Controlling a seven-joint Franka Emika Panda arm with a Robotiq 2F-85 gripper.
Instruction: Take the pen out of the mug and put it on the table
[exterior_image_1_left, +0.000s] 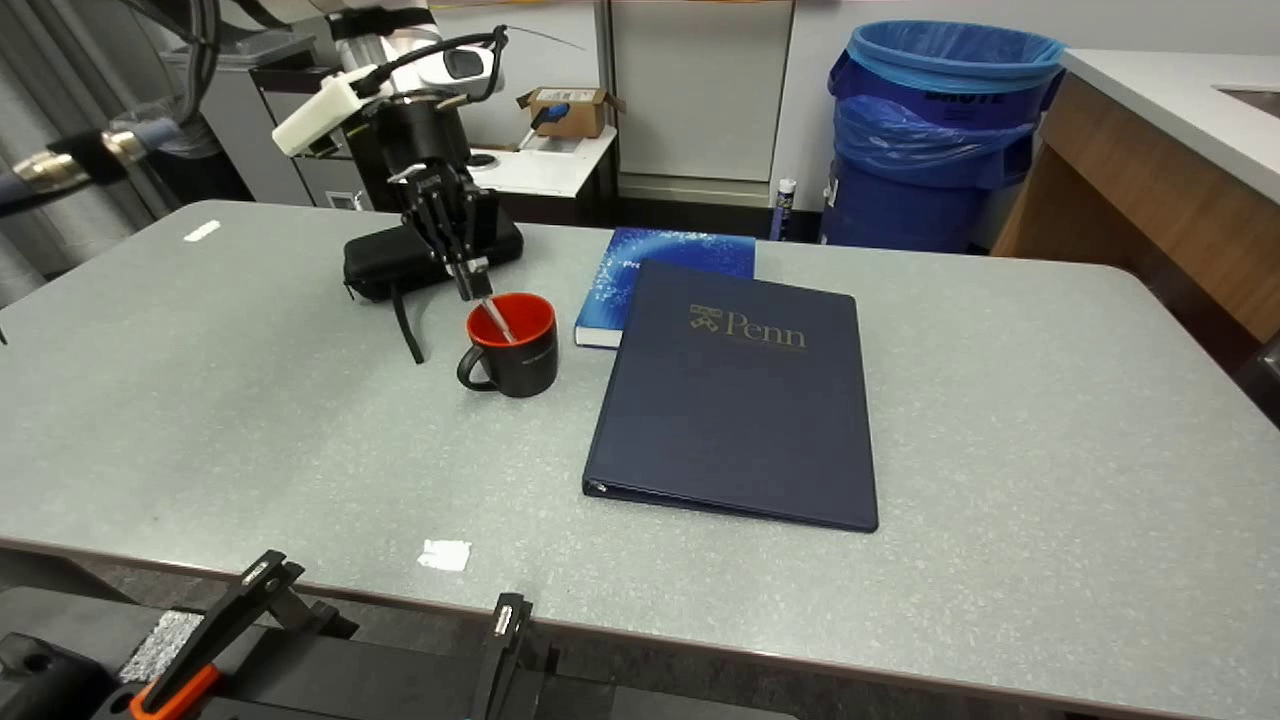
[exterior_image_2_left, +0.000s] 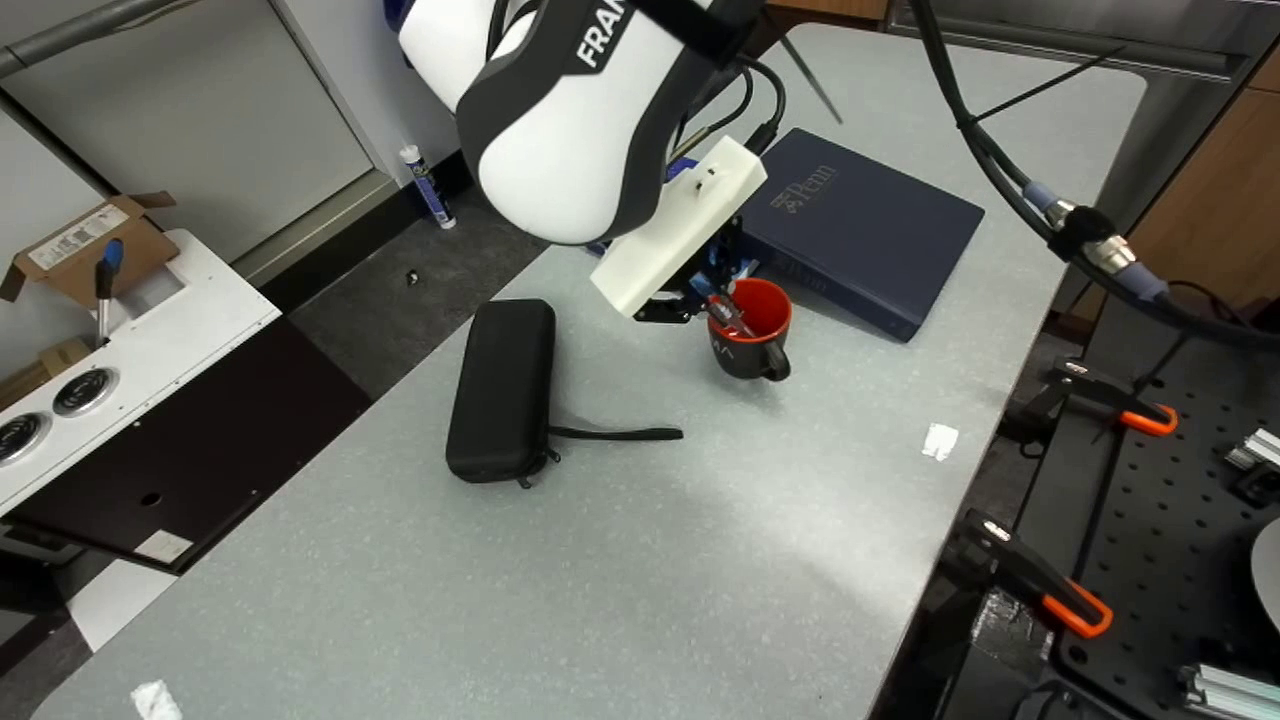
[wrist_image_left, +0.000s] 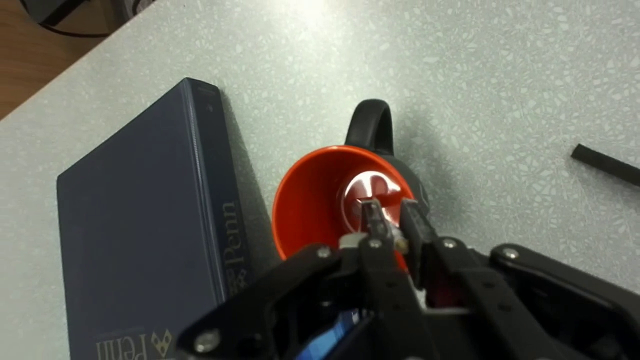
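The mug (exterior_image_1_left: 527, 374), dark outside and red inside, stands upright on the light grey table (exterior_image_1_left: 300, 430); it also shows in an exterior view (exterior_image_2_left: 737, 360) and in the wrist view (wrist_image_left: 305, 210). The pen (exterior_image_1_left: 500, 322), pale and thin, leans inside the mug; its lower part is in the mug, and it shows in an exterior view (exterior_image_2_left: 737, 322). My gripper (exterior_image_1_left: 474, 284) is just above the mug's rim. In the wrist view its fingers (wrist_image_left: 391, 204) are close together with the pen's end (wrist_image_left: 401, 243) between them, apparently held. The fingers partly hide the pen.
A dark blue Penn binder (exterior_image_1_left: 745, 410) lies partly on a blue book (exterior_image_1_left: 610, 285) beside the mug. A black pouch (exterior_image_2_left: 502, 390) with a strap (exterior_image_2_left: 620, 434) lies on the mug's other side. Clamps (exterior_image_1_left: 505, 640) grip the table's edge.
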